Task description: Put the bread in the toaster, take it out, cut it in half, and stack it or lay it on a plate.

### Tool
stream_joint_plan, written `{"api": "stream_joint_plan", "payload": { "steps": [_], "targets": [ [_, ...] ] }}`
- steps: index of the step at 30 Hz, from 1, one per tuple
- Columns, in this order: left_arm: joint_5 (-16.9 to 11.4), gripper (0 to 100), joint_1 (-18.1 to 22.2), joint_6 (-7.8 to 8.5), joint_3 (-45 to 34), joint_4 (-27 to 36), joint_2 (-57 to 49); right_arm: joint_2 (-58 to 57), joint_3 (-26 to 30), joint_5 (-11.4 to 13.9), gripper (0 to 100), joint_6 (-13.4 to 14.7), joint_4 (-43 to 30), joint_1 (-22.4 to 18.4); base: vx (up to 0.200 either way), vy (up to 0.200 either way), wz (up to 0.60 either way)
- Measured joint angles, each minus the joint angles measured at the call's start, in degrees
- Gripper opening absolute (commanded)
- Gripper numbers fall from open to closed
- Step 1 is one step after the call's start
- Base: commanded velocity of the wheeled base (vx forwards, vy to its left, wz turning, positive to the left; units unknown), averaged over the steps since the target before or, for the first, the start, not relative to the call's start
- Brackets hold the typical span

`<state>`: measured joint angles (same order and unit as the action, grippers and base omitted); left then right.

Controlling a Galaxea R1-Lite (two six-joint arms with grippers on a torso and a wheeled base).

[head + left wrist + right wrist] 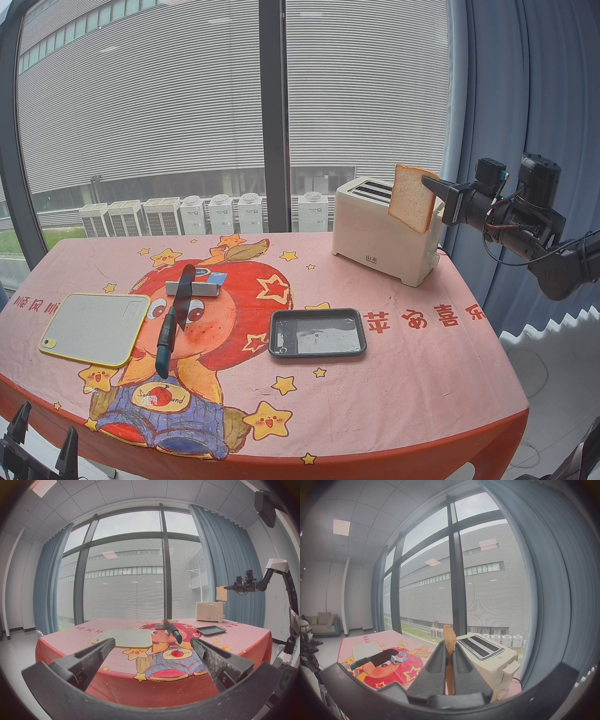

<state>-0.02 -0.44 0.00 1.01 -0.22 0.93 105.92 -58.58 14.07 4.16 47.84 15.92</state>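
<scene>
Holds bread (412, 197) pinched in right jaws above right end of toaster (375, 247), with left jaws spread. Risks snagging on slot (374, 189) if lowered misaligned.

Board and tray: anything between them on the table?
Yes: the knife, its blade propped on a small rest, lies between the board and the tray, seen in the head view.

**Head view:** set high, looking forward and down over the pink cartoon-printed tabletop (406, 375) toward the window.
**Left wrist view:** set low off the tabletop's near left corner, facing almost level across it between its own jaws.
**Right wrist view:** raised close beside the cream two-slot toaster (487, 658), looking along its jaws and leftward over the tabletop.
**Shared by all three:** the toaster and the grey cutting board with a yellow rim (94, 328).
</scene>
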Motion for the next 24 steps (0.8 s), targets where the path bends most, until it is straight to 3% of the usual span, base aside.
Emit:
{"api": "stream_joint_plan", "payload": {
  "steps": [5,20,24],
  "targets": [
    [-0.05,100,0.00,0.00,0.00,-0.02,0.00,-0.79,4.74,0.00,0,2.16,6.19,-0.07,0.000,0.000,0.00],
    [-0.02,100,0.00,0.02,0.00,-0.02,0.00,-3.41,17.54,0.07,0,2.77,16.07,0.33,0.000,0.000,0.00],
    [0.00,100,0.00,0.05,0.00,0.00,0.00,-5.07,21.00,0.02,0,4.24,18.53,0.96,-0.050,0.000,0.00]
  ]
}}
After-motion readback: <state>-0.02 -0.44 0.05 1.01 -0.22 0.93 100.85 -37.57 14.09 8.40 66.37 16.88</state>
